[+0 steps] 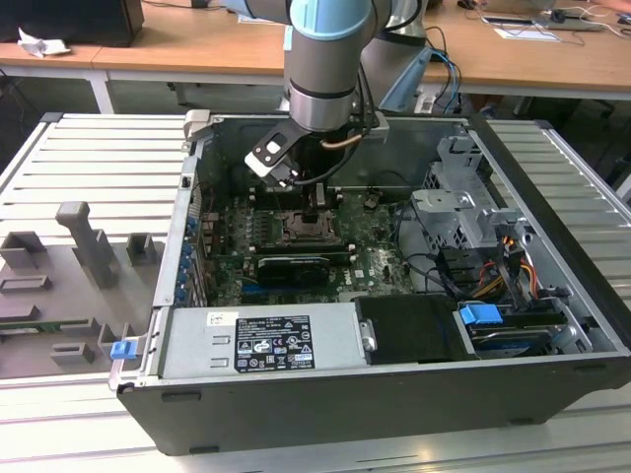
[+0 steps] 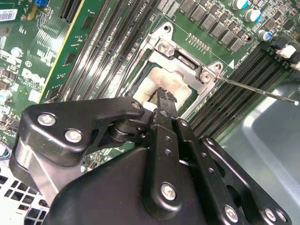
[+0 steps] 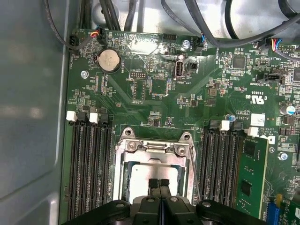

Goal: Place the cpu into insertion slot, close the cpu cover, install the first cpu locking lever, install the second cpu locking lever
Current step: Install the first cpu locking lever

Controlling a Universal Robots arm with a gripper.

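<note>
Reaching down into an open computer case [image 1: 394, 414] on the slatted tabletop [image 1: 89, 148], with the end effector [image 1: 317, 209] over the socket in the middle of the green motherboard [image 3: 154, 70]. Narrow: fingers [image 3: 165, 183] pressed together in both wrist views, nothing seen between them. Tips just above or touching the cpu [image 3: 140, 180]; cannot tell which. Cpu seated in the socket, silvery top smeared pale. Around it, lying flat, the cpu cover [image 3: 154, 149]. Thin wire locking lever [image 2: 258, 91] angled out free past one corner of the cover. Black memory slots [image 3: 89, 168] on both sides of the socket. Along the near wall of the case, a grey power supply [image 1: 261, 340].
</note>
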